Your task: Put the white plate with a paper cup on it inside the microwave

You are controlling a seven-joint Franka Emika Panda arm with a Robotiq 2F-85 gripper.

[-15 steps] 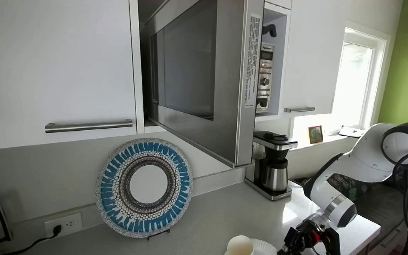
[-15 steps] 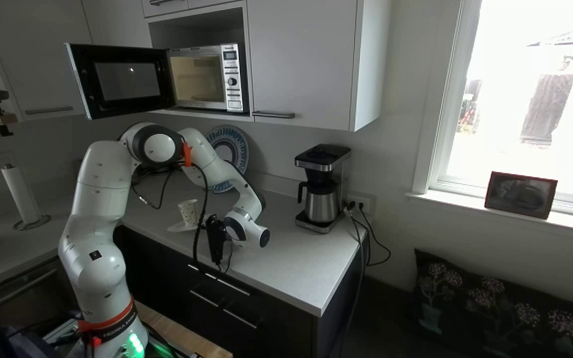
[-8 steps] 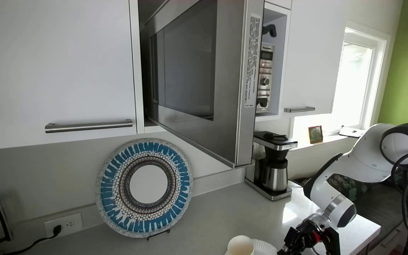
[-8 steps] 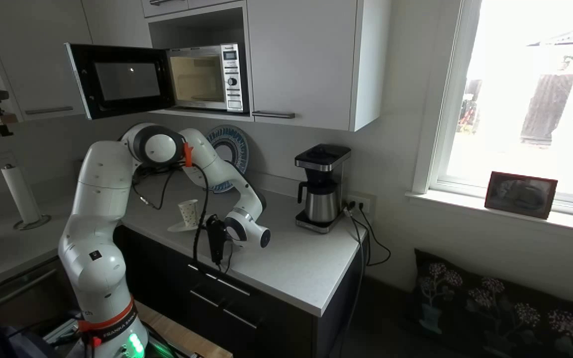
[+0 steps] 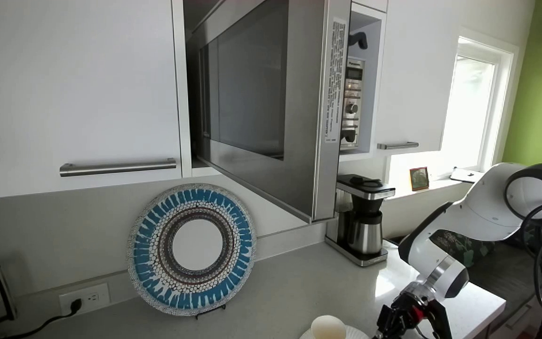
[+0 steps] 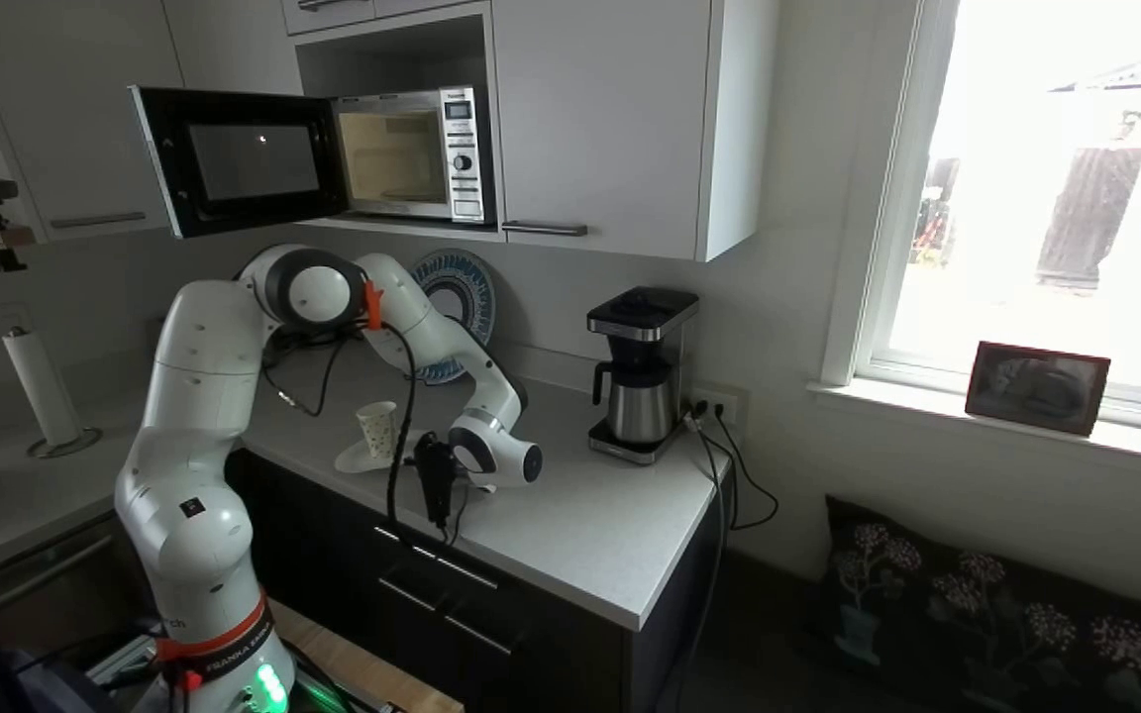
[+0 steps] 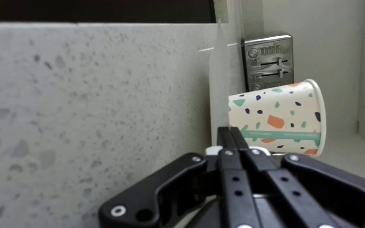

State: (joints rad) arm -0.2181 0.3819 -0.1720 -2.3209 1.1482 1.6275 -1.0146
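The white plate (image 6: pixel 358 458) is at the counter, with the paper cup (image 6: pixel 377 431) upright on it. In an exterior view, the plate (image 5: pixel 356 333) and cup (image 5: pixel 328 327) are cut by the bottom edge. In the wrist view, turned on its side, the plate (image 7: pixel 218 95) shows edge-on with a shadow beneath, and the spotted cup (image 7: pixel 274 118) rests against it. My gripper (image 7: pixel 232 129) is shut on the plate's rim beside the cup; it also shows in both exterior views (image 6: pixel 414 459) (image 5: pixel 379 333). The microwave (image 6: pixel 463 153) above has its door (image 5: pixel 257 89) wide open.
The microwave door juts out over the counter. A blue-patterned round plate (image 5: pixel 146 263) stands against the back wall. A coffee maker (image 6: pixel 640 396) stands at the counter's far end. A metal toaster (image 7: pixel 269 61) shows behind the cup in the wrist view. A cable (image 6: pixel 402 426) hangs by the arm.
My gripper has shifted slightly, and the plate and cup have moved a little with it. The cup stays upright on the plate. The microwave door has not moved.
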